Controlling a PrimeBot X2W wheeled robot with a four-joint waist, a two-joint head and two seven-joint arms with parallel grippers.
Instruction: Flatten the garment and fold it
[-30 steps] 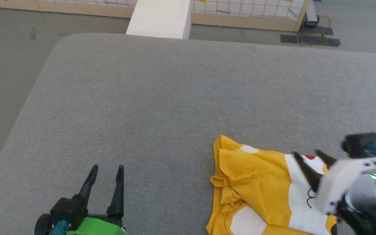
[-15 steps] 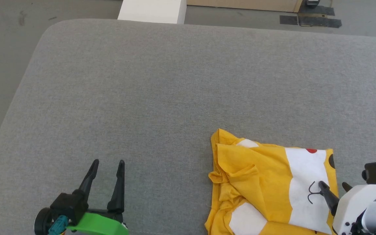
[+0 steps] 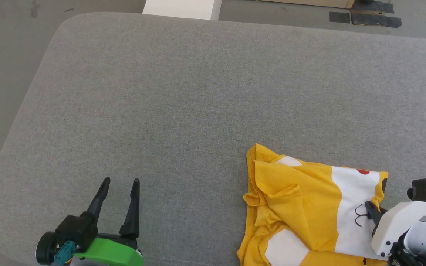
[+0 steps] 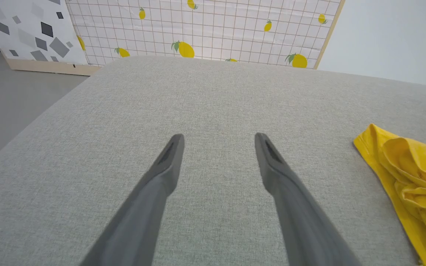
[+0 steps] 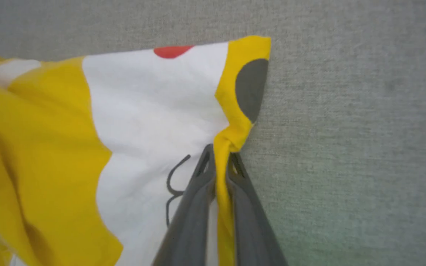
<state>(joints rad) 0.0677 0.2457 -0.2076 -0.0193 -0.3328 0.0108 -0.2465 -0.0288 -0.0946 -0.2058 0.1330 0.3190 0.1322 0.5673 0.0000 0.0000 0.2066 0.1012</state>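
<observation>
Crumpled yellow cotton T-shirt (image 3: 301,199) lies on grey cloth-covered table (image 3: 198,92), near right; right gripper (image 5: 220,157) at its right edge, left gripper (image 3: 118,183) well apart leftward, seemingly hovering.

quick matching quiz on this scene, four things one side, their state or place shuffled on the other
1 left end effector
2 right end effector
3 garment
4 red dot

a crumpled on the grey table
b open, above bare table
c at the garment's far edge
d shut on the garment's edge

Pairs: 1-b, 2-d, 3-a, 4-c
</observation>
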